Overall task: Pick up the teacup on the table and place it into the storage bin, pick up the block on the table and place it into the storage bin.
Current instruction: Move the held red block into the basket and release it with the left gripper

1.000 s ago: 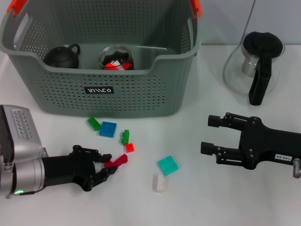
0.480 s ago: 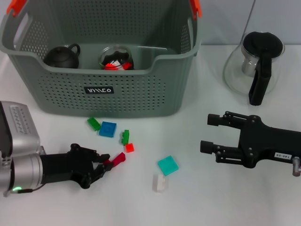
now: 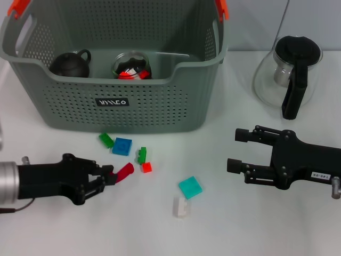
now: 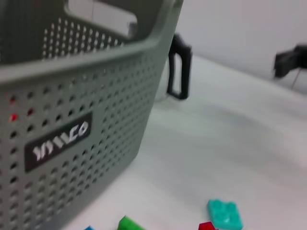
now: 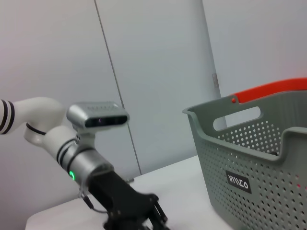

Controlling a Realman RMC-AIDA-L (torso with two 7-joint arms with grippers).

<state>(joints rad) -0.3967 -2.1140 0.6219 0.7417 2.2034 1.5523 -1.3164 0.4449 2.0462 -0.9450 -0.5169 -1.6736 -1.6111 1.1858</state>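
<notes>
The left tool (image 3: 108, 175), low over the white bench (image 3: 224, 224) in front of the storage bin (image 3: 114, 64), is pinched shut on a red block (image 3: 124, 171), which sticks out from the fingertips toward the other loose blocks. Six more pieces lie on the bench just beyond it: a green block (image 3: 106, 140) and a blue block (image 3: 122, 146) nearest the bin's front wall, a small green piece (image 3: 141, 154) touching or almost touching a small red-orange piece (image 3: 146, 167), then a teal block (image 3: 190, 187) and a white block (image 3: 181, 207) farther toward the right arm. Inside the bin sit one dark teacup (image 3: 71, 64) at the left and one clear glass vessel (image 3: 132, 65) with something red in it. The right tool (image 3: 234, 152) hovers well apart at the right, its two fingers spread wide and empty. A glass carafe (image 3: 287, 72) with a black handle stands behind it, beside the bin's right wall. Open bench lies between the two tools and along the near edge.
</notes>
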